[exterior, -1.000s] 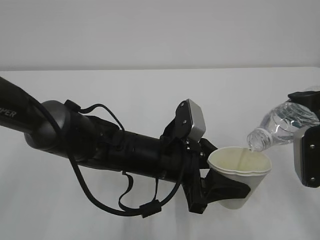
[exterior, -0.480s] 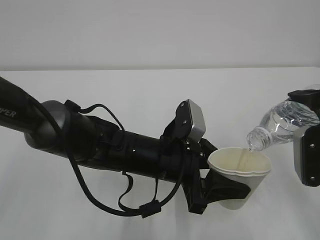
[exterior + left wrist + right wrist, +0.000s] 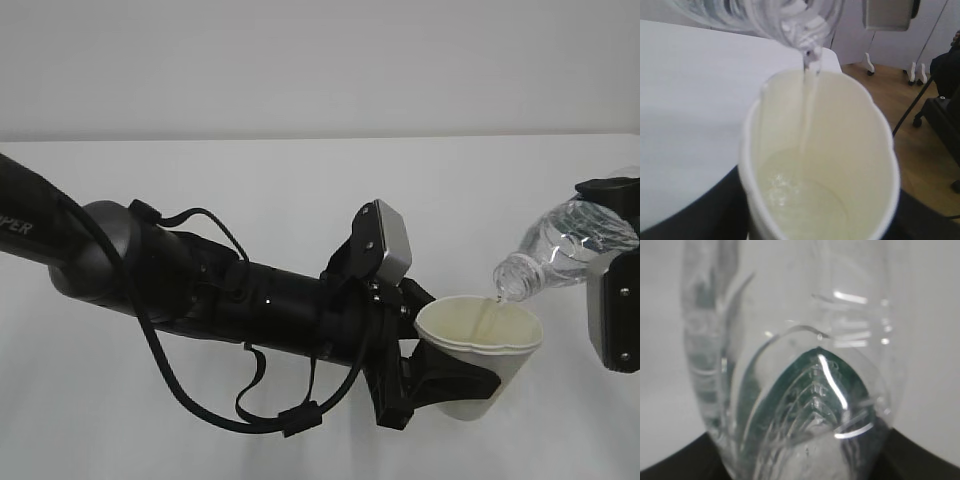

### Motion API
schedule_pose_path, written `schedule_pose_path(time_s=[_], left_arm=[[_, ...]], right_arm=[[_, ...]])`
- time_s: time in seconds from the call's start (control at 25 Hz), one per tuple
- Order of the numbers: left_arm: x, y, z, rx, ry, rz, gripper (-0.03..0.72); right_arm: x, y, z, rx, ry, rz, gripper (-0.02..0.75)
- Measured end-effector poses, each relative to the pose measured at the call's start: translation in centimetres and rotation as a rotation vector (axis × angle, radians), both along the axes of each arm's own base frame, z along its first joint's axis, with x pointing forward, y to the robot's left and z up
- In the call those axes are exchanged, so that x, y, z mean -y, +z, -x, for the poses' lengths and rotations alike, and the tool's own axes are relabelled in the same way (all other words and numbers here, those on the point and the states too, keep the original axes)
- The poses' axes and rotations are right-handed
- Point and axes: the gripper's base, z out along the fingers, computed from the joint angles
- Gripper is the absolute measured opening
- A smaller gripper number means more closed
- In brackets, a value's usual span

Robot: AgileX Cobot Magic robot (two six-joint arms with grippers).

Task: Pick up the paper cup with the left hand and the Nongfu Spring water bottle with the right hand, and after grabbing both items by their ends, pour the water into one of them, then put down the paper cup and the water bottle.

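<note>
Gripping paper cup, left pincer; right pincer clamps tilted bottle, water streaming.

The left hand is reaching in from 9 o'clock, its claw clamping the paper cup. The right hand, at 3 o'clock, is gripping the tilted Nongfu Spring water bottle.
</note>
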Motion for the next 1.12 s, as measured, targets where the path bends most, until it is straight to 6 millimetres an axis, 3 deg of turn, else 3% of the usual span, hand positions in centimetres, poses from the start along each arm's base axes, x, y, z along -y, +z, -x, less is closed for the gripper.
schedule_pose_path(time_s=[1.12], left_arm=[[0.00,0.00,0.01,0.000,-0.001,0.000,0.426]], right_arm=[[-0.02,0.06,-0.02,0.009,0.005,0.008,0.403]])
